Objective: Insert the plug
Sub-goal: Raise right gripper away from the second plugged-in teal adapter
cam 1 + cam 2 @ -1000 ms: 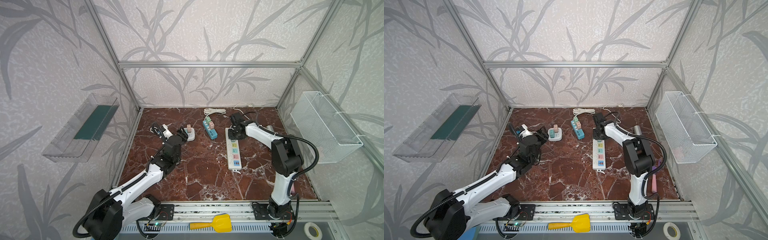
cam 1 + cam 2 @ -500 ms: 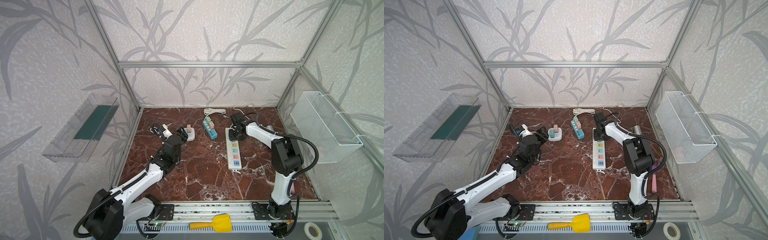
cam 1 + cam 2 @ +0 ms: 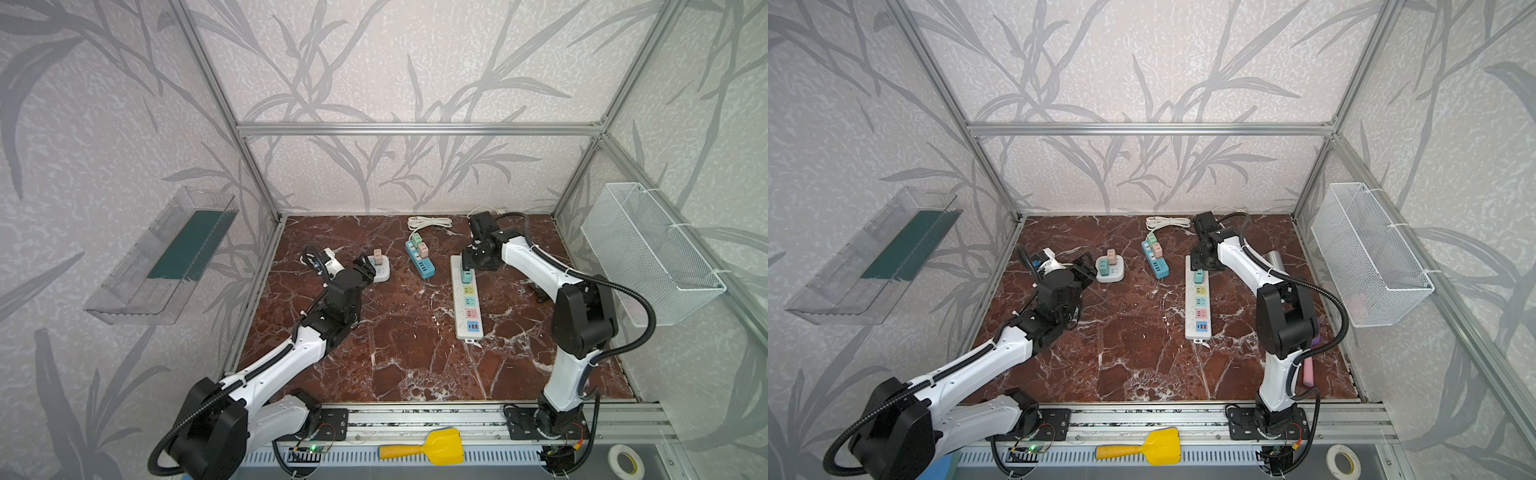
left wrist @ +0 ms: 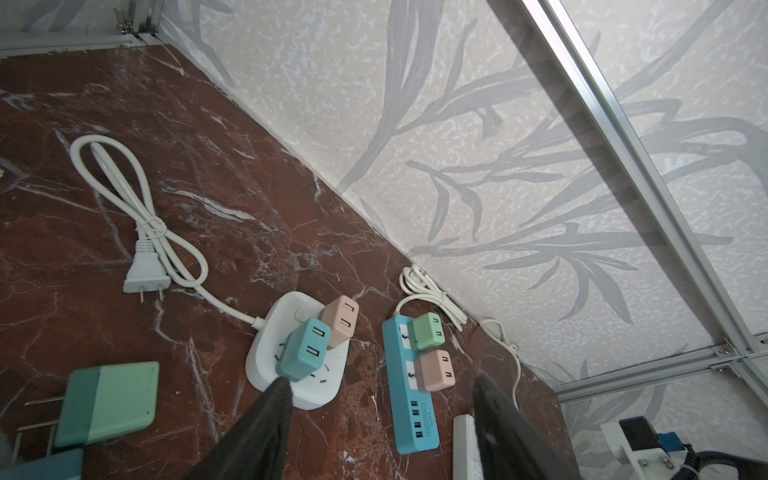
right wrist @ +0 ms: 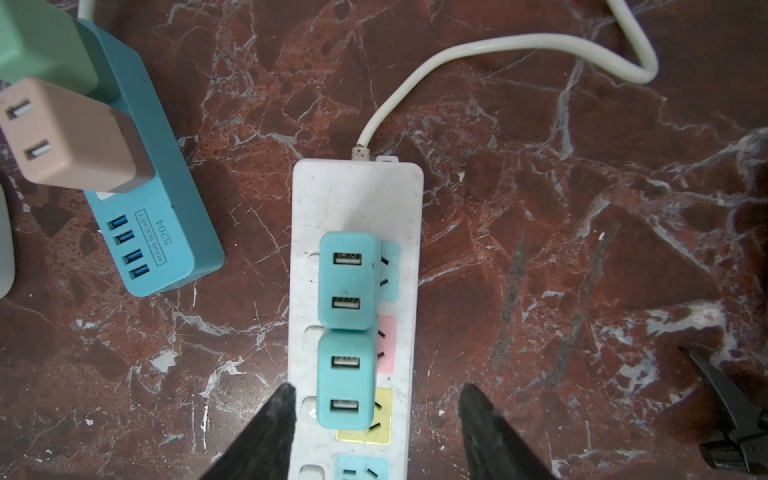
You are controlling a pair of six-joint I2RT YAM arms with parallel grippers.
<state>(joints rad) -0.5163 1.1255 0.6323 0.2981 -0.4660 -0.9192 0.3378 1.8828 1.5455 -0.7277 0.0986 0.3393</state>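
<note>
Right wrist: two teal plugs (image 5: 348,280) on white strip (image 5: 357,195); top view: one.

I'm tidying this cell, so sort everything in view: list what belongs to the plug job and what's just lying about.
Job in hand: white power strip, teal plugs seated in it, blue power strip, round socket block, both holding plugs.

Lying about: yellow scoop, tape roll, wire basket, clear tray.
</note>
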